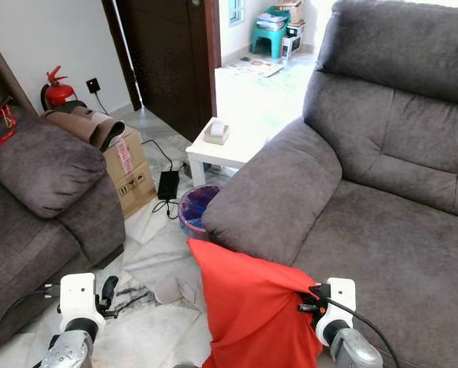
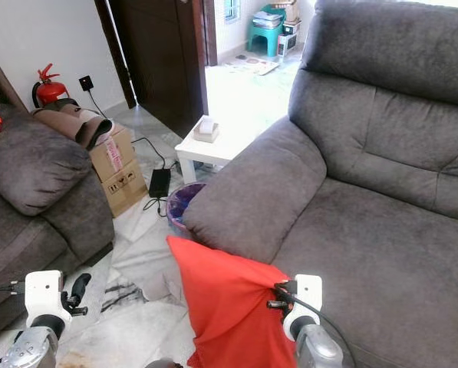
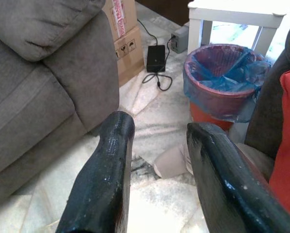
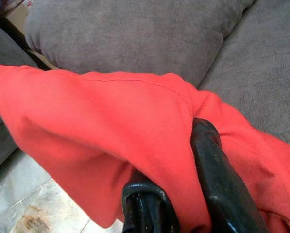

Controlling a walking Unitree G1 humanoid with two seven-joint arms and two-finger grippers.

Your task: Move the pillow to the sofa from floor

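A red pillow (image 1: 248,307) hangs in the air beside the front corner of the grey sofa (image 1: 382,222), just below its armrest (image 1: 271,192). My right gripper (image 1: 309,299) is shut on the pillow's upper right edge; in the right wrist view the red cloth (image 4: 110,141) is pinched between the two black fingers (image 4: 213,170). My left gripper (image 1: 108,293) stands open low at the left over the marble floor, nothing between its fingers (image 3: 106,170).
A second grey sofa (image 1: 37,199) stands at the left. A bin with a blue liner (image 3: 222,82) sits by the armrest, beside a white side table (image 1: 217,149). A cardboard box (image 1: 129,172), black adapter (image 1: 168,184) and cable lie on the floor.
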